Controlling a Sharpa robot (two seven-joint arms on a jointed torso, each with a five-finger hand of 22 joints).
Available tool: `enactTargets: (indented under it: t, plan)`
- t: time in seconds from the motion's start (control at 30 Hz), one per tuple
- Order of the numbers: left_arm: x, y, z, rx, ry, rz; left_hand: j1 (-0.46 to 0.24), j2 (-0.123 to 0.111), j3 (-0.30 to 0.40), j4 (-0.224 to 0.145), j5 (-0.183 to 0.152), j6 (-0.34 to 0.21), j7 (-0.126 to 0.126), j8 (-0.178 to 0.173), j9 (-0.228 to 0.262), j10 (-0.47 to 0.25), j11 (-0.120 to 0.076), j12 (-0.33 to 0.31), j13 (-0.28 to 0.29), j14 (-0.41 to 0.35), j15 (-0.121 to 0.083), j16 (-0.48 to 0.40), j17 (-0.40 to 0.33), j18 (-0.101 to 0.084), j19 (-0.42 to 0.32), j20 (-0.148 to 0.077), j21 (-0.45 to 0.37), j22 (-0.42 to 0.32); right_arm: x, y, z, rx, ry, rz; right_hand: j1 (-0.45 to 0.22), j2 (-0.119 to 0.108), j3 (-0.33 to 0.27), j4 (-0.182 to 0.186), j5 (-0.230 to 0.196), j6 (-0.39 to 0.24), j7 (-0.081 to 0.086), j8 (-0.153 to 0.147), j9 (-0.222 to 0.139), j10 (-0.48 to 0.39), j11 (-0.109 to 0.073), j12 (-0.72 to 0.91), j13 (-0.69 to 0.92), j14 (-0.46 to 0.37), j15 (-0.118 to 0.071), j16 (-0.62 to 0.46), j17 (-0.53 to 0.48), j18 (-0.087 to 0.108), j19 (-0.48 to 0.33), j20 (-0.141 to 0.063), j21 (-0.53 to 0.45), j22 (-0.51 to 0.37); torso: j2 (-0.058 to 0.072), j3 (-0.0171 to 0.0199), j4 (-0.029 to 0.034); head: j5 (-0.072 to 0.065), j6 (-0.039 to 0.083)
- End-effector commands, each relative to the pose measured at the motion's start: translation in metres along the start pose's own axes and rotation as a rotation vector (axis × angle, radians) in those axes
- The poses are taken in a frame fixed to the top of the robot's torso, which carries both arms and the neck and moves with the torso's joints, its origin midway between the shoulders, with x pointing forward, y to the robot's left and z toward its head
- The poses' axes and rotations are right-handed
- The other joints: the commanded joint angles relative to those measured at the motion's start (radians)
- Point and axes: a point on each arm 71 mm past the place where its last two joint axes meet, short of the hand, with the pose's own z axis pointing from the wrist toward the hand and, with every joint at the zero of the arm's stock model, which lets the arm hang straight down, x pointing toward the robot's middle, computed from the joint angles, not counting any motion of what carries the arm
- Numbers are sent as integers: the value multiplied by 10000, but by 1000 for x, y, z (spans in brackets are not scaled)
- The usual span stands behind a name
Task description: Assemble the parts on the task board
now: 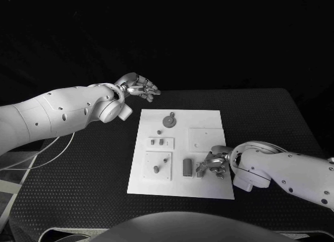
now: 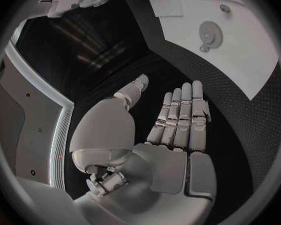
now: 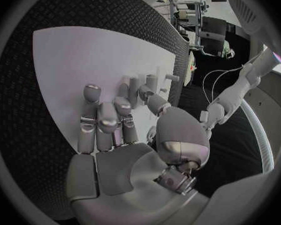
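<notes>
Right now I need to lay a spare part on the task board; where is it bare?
The task board is bare along its near edge and in its far right corner beyond the round disc part. It is crowded around the upright block, where the right hand hovers. The left hand is off the board.

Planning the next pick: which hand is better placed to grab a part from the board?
Right hand: over the board, beside a part. Left hand hangs off it, open.
</notes>
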Motion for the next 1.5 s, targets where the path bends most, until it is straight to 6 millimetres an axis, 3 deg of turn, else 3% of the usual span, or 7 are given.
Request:
enactTargets:
  t: [0.03,0.7,0.93,1.3,1.5]
  plan:
    - [1,-2,0,124,126,-39,-6,-49,8,67,-33,-38,127,39,-18,-44,-16,46,-14,71,10,-49,12,173,-30,12,31,-17,-1,8,0,-594,-630,-1206,-19,-164,42,37,15,-423,399,9,-31,-56,-16,-51,-15,31,-15,-55,-13,204,41,-1,-55,105,1,2,-1,11,-4]
    - [1,-1,0,114,128,-39,-5,-49,6,69,-33,-40,128,40,-21,-45,-16,50,-18,75,10,-54,20,173,-29,12,31,-18,2,9,-1,-578,-468,-1189,-268,-512,172,631,15,-430,395,56,-86,-53,-21,-38,-49,52,-19,-73,-16,204,98,-12,-103,99,0,2,-6,26,-33]
    - [1,-1,0,111,125,-38,-4,-49,5,70,-33,-40,128,41,-22,-45,-16,51,-20,76,10,-56,23,173,-28,12,31,-18,3,9,-2,-609,-389,-1184,-372,-729,231,881,16,-439,392,74,-104,-55,-24,-31,-59,56,-22,-75,-13,204,109,-22,-117,105,-1,2,-8,30,-47]
    - [1,-1,0,108,125,-38,-3,-47,4,71,-33,-39,127,43,-23,-44,-16,54,-23,78,9,-61,28,173,-28,12,32,-19,-1,3,-5,-666,-860,-1169,-390,-717,258,969,16,-435,390,88,-107,-52,-26,-23,-61,60,-25,-72,-9,204,118,-28,-117,113,-1,0,-3,26,-47]
    - [0,-1,0,103,121,-37,-2,-44,4,73,-32,-38,127,45,-24,-43,-17,56,-24,79,9,-63,31,173,-28,12,32,-19,-8,0,-10,-1293,-1578,-1350,-345,-829,290,993,17,-460,388,89,-116,-49,-28,-14,-63,63,-29,-68,-4,204,134,-45,-112,122,0,4,-3,36,-47]
